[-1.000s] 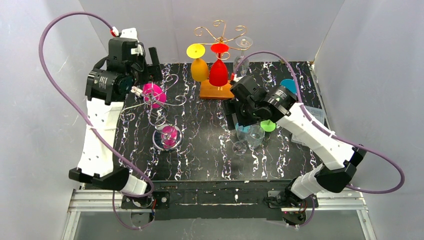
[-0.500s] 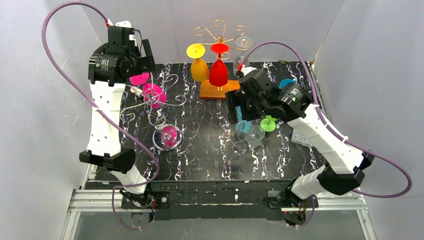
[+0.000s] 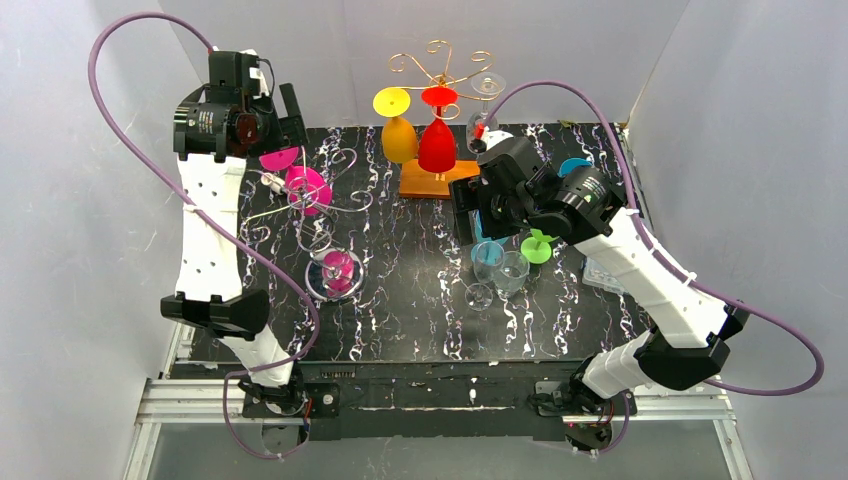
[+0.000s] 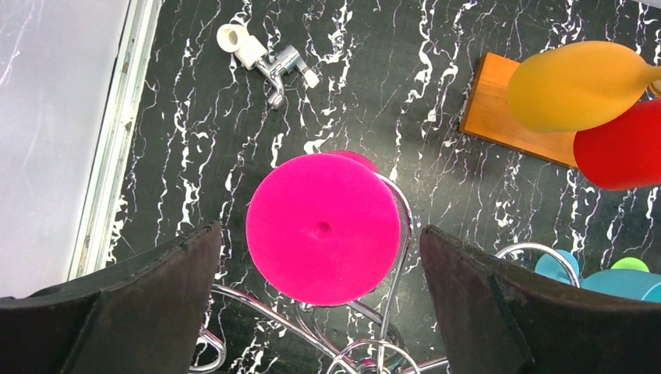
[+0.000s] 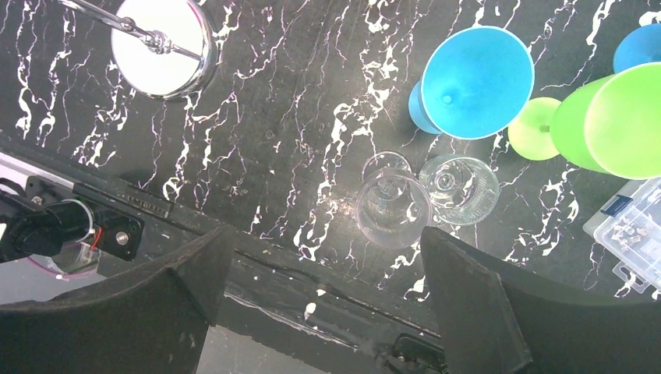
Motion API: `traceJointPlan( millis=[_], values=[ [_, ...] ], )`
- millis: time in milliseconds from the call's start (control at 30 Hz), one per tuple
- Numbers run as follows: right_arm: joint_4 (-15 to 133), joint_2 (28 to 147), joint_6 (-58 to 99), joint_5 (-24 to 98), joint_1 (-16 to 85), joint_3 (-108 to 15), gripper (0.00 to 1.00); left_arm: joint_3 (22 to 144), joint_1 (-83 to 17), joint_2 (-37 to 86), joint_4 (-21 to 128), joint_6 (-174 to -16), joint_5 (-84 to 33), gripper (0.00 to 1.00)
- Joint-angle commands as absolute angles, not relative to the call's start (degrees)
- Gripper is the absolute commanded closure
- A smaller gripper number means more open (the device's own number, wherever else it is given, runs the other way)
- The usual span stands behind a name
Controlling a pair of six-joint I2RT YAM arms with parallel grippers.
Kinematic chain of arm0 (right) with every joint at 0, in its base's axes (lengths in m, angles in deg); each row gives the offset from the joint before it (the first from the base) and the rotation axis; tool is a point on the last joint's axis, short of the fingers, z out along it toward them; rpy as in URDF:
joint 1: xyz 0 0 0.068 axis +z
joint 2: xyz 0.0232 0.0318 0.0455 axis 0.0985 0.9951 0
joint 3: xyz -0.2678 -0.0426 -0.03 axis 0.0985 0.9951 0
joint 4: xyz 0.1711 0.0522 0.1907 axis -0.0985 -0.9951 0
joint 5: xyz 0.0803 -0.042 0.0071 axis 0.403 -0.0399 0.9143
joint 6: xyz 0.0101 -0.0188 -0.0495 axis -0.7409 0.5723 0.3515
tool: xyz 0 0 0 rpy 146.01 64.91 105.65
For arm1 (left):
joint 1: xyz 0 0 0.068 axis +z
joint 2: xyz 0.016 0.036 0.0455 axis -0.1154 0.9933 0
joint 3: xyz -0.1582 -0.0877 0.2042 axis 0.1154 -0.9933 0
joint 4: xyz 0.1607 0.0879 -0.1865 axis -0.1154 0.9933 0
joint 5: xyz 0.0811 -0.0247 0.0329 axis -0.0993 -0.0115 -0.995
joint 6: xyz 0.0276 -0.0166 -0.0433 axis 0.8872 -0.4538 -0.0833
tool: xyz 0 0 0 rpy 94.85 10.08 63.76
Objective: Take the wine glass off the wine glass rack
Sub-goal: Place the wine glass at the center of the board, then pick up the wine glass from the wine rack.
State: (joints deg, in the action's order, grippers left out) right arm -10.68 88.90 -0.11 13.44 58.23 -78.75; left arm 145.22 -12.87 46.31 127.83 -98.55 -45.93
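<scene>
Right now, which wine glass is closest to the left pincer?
The pink glass hanging on the chrome rack: its foot shows between the left pincer's open fingers. The yellow glass and red glass hang farther off.

Wire rack [image 3: 316, 232] left, loose glasses [image 3: 512, 272] right — apart

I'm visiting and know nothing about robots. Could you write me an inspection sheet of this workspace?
Surface: black white-veined marble-pattern tabletop.
Job's things: pink plastic wine glass hangs on chrome wire rack; yellow glass, red glass and clear glass on gold wire rack.
Clutter: blue glass, green glass and clear glasses on the tabletop; clear plastic box; white-and-metal fitting.
Grippers: left gripper open, above the pink glass's foot; right gripper open, empty.
Cables: purple cables loop off both arms.
Surroundings: grey walls.
</scene>
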Motion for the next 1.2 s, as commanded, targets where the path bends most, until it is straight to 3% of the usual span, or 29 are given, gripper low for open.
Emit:
traceJointPlan(
  millis=[0,633,1167],
  values=[
    [-8.8,88.4,0.3,13.3,58.5,-81.5,0.02,144.2,-11.9,45.5,128.9,-98.8,-44.3,0.02],
    [-9.7,88.6,-1.4,12.5,58.5,-82.6,0.02,137.3,-9.2,43.4,124.5,-100.0,-38.8,0.02],
    [-9.3,89.0,-1.6,12.2,58.5,-82.6,0.02,139.0,-8.8,42.7,123.8,-99.9,-36.6,0.31]
  ],
)
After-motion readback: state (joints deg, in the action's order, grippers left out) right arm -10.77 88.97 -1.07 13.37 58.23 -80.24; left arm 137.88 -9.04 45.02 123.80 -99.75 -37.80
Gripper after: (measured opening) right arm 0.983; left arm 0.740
